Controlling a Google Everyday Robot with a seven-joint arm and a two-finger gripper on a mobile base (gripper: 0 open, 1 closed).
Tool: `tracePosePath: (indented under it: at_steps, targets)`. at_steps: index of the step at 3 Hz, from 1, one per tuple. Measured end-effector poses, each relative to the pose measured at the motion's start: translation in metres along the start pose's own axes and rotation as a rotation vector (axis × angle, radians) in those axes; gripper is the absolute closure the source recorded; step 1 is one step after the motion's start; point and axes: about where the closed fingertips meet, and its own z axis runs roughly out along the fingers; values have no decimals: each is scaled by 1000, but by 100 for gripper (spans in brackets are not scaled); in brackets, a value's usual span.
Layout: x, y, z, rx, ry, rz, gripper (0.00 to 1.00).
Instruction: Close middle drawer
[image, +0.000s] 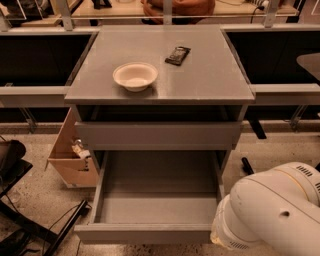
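Observation:
The middle drawer (145, 233) is pulled far out of the gray cabinet, a wide shallow tray with a bare gray floor. Above it, the upper drawer front (157, 135) stands nearly flush with the cabinet. My gripper is out of view. Only a white rounded arm segment (272, 212) shows at the bottom right, next to the drawer's front right corner and covering it partly.
On the cabinet top (210, 85) stand a white bowl (135, 76) and a dark packet (178, 55). An open cardboard box (70, 160) sits on the floor left of the cabinet. Black chair legs (30, 220) lie at the lower left. Dark counters flank both sides.

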Motion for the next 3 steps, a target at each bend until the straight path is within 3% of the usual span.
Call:
tracePosePath:
  at_steps: [1,2,3]
  targets:
    - [0,0,0,0,0,0,100]
    - [-6,-1,21,-23,-10,7,100]
    - [-14,8,109,-90,-37,26,100]
